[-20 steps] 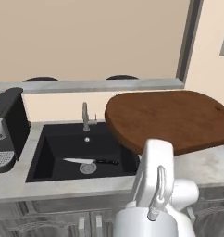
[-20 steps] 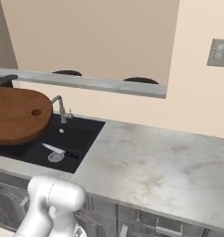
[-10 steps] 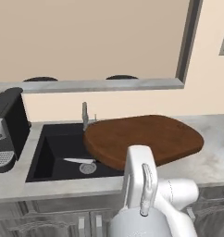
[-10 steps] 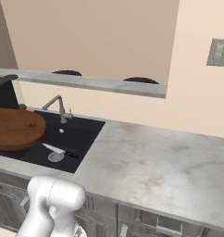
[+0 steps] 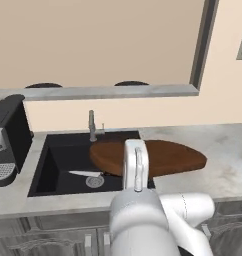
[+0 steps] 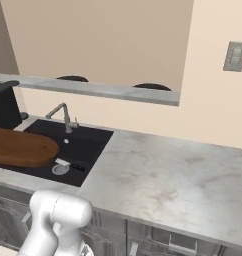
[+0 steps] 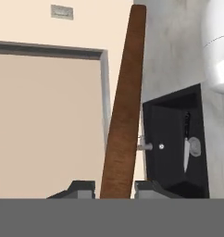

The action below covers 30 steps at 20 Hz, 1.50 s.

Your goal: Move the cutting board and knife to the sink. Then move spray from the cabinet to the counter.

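The reddish-brown cutting board (image 5: pixel 168 156) lies flat and low across the right part of the black sink (image 5: pixel 63 150) and the counter (image 5: pixel 228 160) beside it. From the other side the cutting board (image 6: pixel 20 147) covers the left of the sink (image 6: pixel 90 137). My gripper (image 7: pixel 115 190) is shut on the cutting board (image 7: pixel 125 102), seen edge-on between the fingertips (image 7: pixel 81 187). The knife (image 5: pixel 85 173) lies on the sink bottom by the drain, also seen as the knife (image 6: pixel 70 165) and the knife (image 7: pixel 186 148). Whether the board touches the rim, I cannot tell. The spray is out of view.
A faucet (image 5: pixel 92 125) stands at the sink's back edge. A black coffee machine (image 5: pixel 8 135) sits left of the sink. A wide marble counter (image 6: pixel 168 175) stretches to the right, under a raised ledge (image 6: pixel 118 91) along the wall.
The board has come down from high at the right, near the cameras, to low over the sink. It has also moved left. The knife has stayed put.
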Tool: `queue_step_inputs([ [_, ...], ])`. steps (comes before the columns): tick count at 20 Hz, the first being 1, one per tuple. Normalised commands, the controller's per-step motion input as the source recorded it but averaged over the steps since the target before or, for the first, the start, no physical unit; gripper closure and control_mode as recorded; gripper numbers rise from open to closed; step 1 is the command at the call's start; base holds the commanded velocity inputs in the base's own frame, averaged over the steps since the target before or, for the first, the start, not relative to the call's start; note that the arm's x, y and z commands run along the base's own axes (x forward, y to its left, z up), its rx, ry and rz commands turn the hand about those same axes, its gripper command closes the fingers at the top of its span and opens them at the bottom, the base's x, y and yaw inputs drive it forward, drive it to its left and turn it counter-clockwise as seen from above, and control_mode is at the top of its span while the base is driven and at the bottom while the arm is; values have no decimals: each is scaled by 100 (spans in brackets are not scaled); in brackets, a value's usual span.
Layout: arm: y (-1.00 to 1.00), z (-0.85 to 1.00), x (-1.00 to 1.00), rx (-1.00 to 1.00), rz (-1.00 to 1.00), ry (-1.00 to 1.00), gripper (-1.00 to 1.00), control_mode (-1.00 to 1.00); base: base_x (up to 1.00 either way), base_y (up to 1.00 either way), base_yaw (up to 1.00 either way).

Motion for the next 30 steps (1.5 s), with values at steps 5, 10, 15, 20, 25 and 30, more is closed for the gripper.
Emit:
queue_step_inputs([
  [5,9,-22,43,0,0,23,100,-100,0,0,0],
  [10,14,-7,38,0,0,2,100,-100,0,0,0],
  [15,20,-12,34,0,0,0,100,-100,0,0,0],
  [20,19,-17,36,0,0,0,100,-100,0,0,0],
  [25,7,-12,37,0,0,0,100,-100,0,0,0],
  [30,10,-15,34,0,0,0,100,-100,0,0,0],
])
